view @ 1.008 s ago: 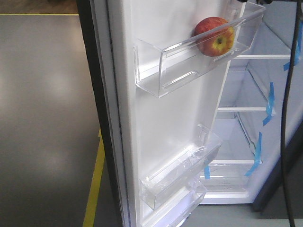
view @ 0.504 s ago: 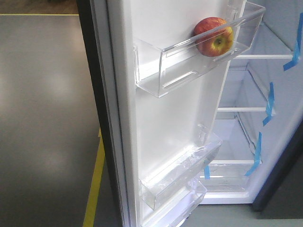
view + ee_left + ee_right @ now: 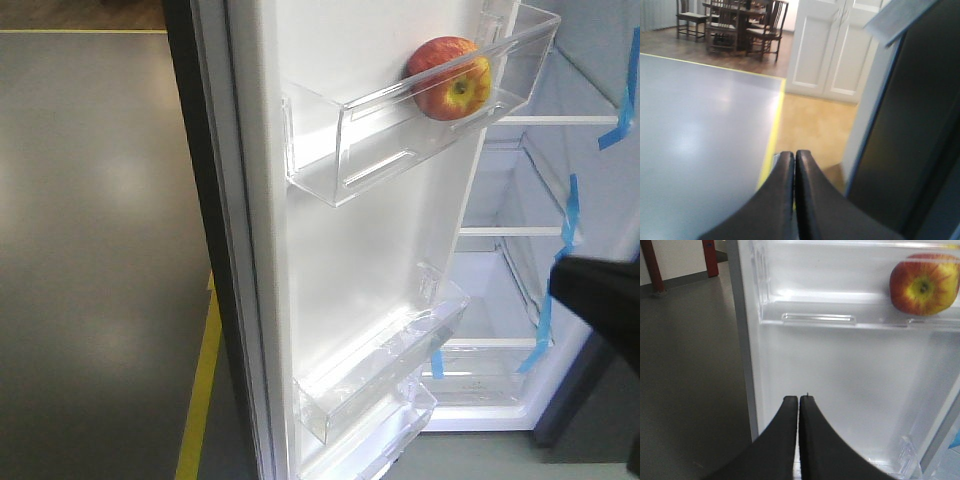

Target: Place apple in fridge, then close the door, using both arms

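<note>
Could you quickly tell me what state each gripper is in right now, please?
Left gripper: closed, holding nothing.
Right gripper: closed, holding nothing; the apple sits in the clear bin.

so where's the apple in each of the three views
Exterior front-facing: the apple is at upper right, inside the top clear bin on the open door.
Left wrist-mounted: not in it; grey floor and a dark slab show.
Right wrist-mounted: the apple is at top right, in the same bin.
Shared landmark: the raised slot on that bin's front wall, which appears in the front and right wrist views.
</note>
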Robot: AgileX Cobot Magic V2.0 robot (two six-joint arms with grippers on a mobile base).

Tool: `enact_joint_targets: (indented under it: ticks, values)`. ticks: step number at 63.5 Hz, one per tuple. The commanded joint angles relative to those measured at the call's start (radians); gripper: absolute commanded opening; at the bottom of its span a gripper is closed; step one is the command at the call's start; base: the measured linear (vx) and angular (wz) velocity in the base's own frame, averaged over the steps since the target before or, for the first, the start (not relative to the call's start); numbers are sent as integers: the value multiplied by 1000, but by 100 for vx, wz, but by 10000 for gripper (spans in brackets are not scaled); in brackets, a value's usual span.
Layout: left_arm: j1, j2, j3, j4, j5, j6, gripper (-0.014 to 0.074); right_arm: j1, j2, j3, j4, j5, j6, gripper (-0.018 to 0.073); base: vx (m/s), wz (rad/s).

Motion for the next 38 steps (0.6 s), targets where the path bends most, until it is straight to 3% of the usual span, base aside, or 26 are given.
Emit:
enact_joint_targets:
  ticks: [1, 7, 16, 24, 30, 35, 38]
  values:
    - [-3, -6, 21, -89, -147, -87, -6, -1, -121, 89, 49, -101, 12, -4, 0, 0]
    - [-3, -6, 21, -182, -224, -138, -6, -1, -243, 174, 49, -182, 78, -4, 0, 0]
    - [-3, -6, 21, -288, -349, -142, -6, -1, -373, 270, 49, -251, 172, -4, 0, 0]
    - [-3, -6, 19, -493, -436, -161, -6, -1, -422, 289, 48, -245, 167, -4, 0, 0]
    - [-3, -6, 13, -603, -502, -282, -6, -1, -426, 289, 57, -253, 167, -4, 0, 0]
    - [-3, -6, -27, -588, -533, -452, -6, -1, -426, 289, 70, -253, 167, -4, 0, 0]
    - [-3, -6, -67, -539, -557, -535, -6, -1, -426, 289, 85, -250, 167, -4, 0, 0]
